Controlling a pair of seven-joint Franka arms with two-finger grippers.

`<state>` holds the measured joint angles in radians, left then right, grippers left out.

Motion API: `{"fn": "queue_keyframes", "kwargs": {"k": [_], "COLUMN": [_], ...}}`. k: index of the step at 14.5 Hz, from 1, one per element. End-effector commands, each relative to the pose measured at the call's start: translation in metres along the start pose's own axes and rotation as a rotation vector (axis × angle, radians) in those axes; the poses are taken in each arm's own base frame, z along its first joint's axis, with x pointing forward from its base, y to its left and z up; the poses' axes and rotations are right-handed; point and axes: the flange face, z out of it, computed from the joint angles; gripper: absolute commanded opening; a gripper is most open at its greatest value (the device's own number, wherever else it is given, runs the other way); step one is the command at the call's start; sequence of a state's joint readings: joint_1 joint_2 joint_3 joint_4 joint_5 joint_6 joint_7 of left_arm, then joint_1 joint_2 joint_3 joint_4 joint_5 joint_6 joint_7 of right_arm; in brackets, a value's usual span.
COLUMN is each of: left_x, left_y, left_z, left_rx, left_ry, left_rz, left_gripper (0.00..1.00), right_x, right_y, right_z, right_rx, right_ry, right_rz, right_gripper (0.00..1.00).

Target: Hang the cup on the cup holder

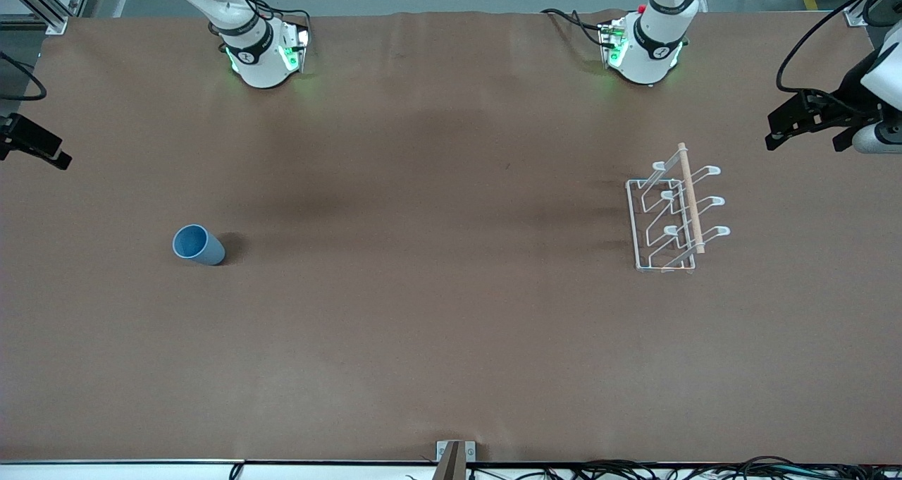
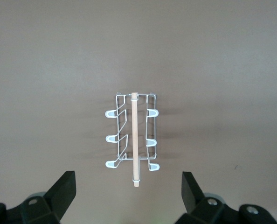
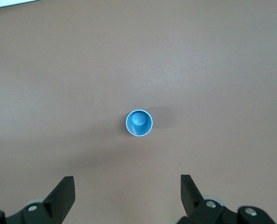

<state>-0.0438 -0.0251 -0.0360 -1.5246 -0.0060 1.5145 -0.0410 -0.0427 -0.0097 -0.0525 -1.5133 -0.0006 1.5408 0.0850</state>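
Tabletop (image 1: 437,325) wide open. Cup holder (image 1: 669,216) mid-right of frame, rod running up-down the frame, prongs angled out sideways. Cup (image 1: 199,245) mid-left, upright, mouth up. Both hands wide open, empty: left hand (image 2: 129,193) over holder, right hand (image 3: 128,193) over cup. Best approach: descend straight, pinch the cup's wall.

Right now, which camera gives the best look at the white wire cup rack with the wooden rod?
The left wrist view: the white wire cup rack with the light wooden rod sits centred, seen from straight above, all six prongs distinct. The front view shows it smaller, toward the left arm's end. The right wrist view misses it.
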Motion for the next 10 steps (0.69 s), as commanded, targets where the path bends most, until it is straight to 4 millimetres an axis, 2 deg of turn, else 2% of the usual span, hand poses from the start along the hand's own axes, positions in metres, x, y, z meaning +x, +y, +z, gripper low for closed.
{"fn": "queue_keyframes", "kwargs": {"k": [1, 5, 8, 10], "left_x": [0.000, 0.000, 0.000, 0.010], "left_y": [0.000, -0.002, -0.005, 0.002], "left_z": [-0.004, -0.006, -0.017, -0.005], "left_rx": [0.001, 0.000, -0.012, 0.006], "left_ry": [0.002, 0.005, 0.028, 0.008], "left_rz": [-0.008, -0.011, -0.015, 0.011], "left_gripper": [1.00, 1.00, 1.00, 1.00], "right_x": [-0.001, -0.001, 0.000, -0.001], "right_y": [0.004, 0.004, 0.010, 0.018], "right_z": [0.000, 0.000, 0.006, 0.017], "right_rx": [-0.009, -0.008, -0.010, -0.012], "right_ry": [0.000, 0.006, -0.009, -0.040], "right_rz": [0.001, 0.001, 0.009, -0.008], "right_gripper": [1.00, 1.00, 1.00, 1.00]}}
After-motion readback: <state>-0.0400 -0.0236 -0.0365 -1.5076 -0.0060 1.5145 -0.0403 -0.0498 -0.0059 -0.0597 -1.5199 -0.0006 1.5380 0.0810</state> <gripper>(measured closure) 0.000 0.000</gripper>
